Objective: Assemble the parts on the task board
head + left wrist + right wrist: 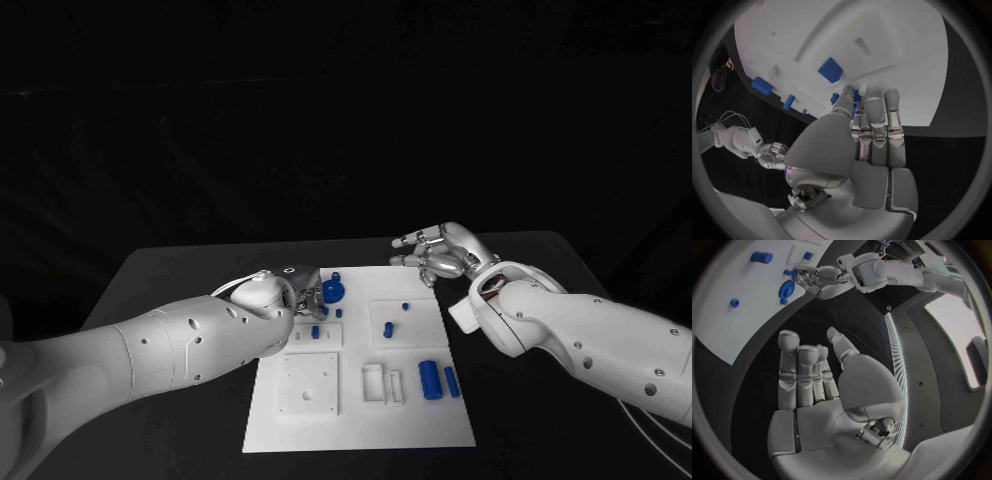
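Note:
The white task board [361,405] lies mid-table with several blue parts on it. My left hand [286,292] is over the board's far left corner, its thumb and fingertips [861,92] slightly open beside a blue round part [333,290] that stands upright there. The right wrist view shows the left hand [826,276] beside the blue round part [787,290]. My right hand [440,250] hovers over the black table beyond the board's far right corner, fingers [804,372] stretched out and holding nothing.
A thick blue cylinder [428,377] and a slim blue pin [451,379] lie at the board's right side, and a short blue peg [387,328] sits mid-board. White raised blocks [310,383] occupy the near left. Black table [173,270] surrounds the board.

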{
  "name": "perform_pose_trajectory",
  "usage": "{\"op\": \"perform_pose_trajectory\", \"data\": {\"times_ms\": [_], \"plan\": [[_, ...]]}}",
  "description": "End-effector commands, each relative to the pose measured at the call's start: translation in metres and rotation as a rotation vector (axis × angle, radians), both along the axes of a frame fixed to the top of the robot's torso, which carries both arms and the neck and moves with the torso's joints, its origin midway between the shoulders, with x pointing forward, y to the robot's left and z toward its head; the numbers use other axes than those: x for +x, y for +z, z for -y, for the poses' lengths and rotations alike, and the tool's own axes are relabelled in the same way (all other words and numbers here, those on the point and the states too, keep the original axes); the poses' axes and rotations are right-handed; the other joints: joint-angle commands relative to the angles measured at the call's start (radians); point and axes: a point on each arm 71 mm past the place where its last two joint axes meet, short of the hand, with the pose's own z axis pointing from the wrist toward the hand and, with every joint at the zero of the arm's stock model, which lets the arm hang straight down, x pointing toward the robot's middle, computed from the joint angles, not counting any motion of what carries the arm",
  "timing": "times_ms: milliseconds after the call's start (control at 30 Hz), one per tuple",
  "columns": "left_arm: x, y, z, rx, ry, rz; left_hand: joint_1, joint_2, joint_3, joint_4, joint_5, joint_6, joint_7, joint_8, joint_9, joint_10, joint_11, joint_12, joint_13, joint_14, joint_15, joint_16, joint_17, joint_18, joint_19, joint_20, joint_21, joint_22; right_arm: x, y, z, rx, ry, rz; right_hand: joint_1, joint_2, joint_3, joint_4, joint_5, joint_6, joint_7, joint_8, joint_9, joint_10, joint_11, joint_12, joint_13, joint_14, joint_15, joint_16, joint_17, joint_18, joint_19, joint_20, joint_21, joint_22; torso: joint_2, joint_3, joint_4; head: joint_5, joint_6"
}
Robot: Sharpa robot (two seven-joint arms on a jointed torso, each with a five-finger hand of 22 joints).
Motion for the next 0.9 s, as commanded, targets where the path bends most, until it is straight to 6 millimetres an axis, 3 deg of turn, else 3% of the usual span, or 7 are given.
{"op": "perform_pose_trajectory", "data": {"times_ms": [33,333,533,733,900], "plan": [[-0.0039,-0.009,0.0029,0.028,-0.029,-0.08,0.006,0.002,-0.001,-0.006,0.063,-0.01,0.0,-0.004,-0.001,-0.006,-0.002,-0.005,0.001,-0.003,0.006,-0.004,0.0,0.009,-0.002,0.004,0.0,0.02,-0.0007,0.0002,-0.0021,-0.006,0.019,0.001,-0.012,0.002,0.003,0.005,0.009,0.005,0.0,-0.004,-0.001,0.004,-0.005,0.004,0.001,0.003,-0.002,0.006,0.001,0.019,0.001,-0.002,0.003,0.046,0.0,-0.0006,0.0003,-0.001,-0.001],[-0.0046,-0.0113,0.003,0.043,-0.037,-0.108,0.009,-0.006,0.011,-0.01,0.153,-0.03,0.006,-0.004,-0.002,-0.004,-0.002,0.0,0.001,-0.005,0.005,0.002,0.001,0.01,-0.007,0.003,0.007,0.02,-0.0008,0.0003,-0.0019,-0.005,0.019,0.0,-0.014,0.001,0.003,0.006,0.015,0.005,0.0,-0.004,-0.001,0.004,-0.005,0.004,0.001,0.003,-0.002,0.006,0.002,0.019,0.001,-0.002,0.003,0.046,-0.001,-0.0007,0.0006,-0.001,-0.001],[-0.0044,-0.012,0.0028,0.048,-0.04,-0.116,0.009,-0.012,0.032,-0.015,0.175,-0.035,0.008,-0.005,-0.002,-0.003,-0.003,0.003,0.001,-0.005,0.004,0.005,0.001,0.011,-0.009,0.003,0.014,0.02,-0.0009,0.0003,-0.0018,-0.005,0.019,0.0,-0.015,0.001,0.003,0.007,0.017,0.005,0.0,-0.004,-0.001,0.004,-0.005,0.003,0.001,0.003,-0.002,0.006,0.001,0.019,0.001,-0.002,0.004,0.046,0.0,-0.0004,0.0006,-0.002,-0.002],[-0.0039,-0.0115,0.0031,0.039,-0.051,-0.109,0.021,-0.001,0.079,-0.032,0.251,0.004,0.001,-0.003,-0.002,0.001,-0.007,0.009,0.003,-0.003,0.001,0.009,0.003,0.012,-0.013,0.0,0.026,0.022,-0.0009,0.0004,-0.0019,-0.005,0.019,0.0,-0.016,0.0,0.002,0.007,0.019,0.005,0.0,-0.004,-0.001,0.005,-0.006,0.005,0.002,0.003,-0.002,0.006,0.002,0.019,0.001,-0.002,0.003,0.046,0.0,-0.0001,0.0004,-0.002,-0.001],[-0.0034,-0.0093,0.0038,0.011,-0.064,-0.082,0.002,0.0,0.131,-0.056,0.262,0.027,-0.005,-0.004,-0.002,0.011,-0.01,0.02,0.005,0.003,0.0,0.016,0.005,0.017,-0.017,-0.001,0.049,0.022,-0.001,0.0004,-0.0019,-0.004,0.019,0.0,-0.017,0.0,0.0,0.009,0.02,0.006,0.0,-0.004,-0.001,0.006,-0.005,0.005,0.002,0.003,-0.002,0.007,0.002,0.019,0.001,-0.002,0.004,0.046,0.0,-0.0004,0.0007,-0.003,0.001]]}}
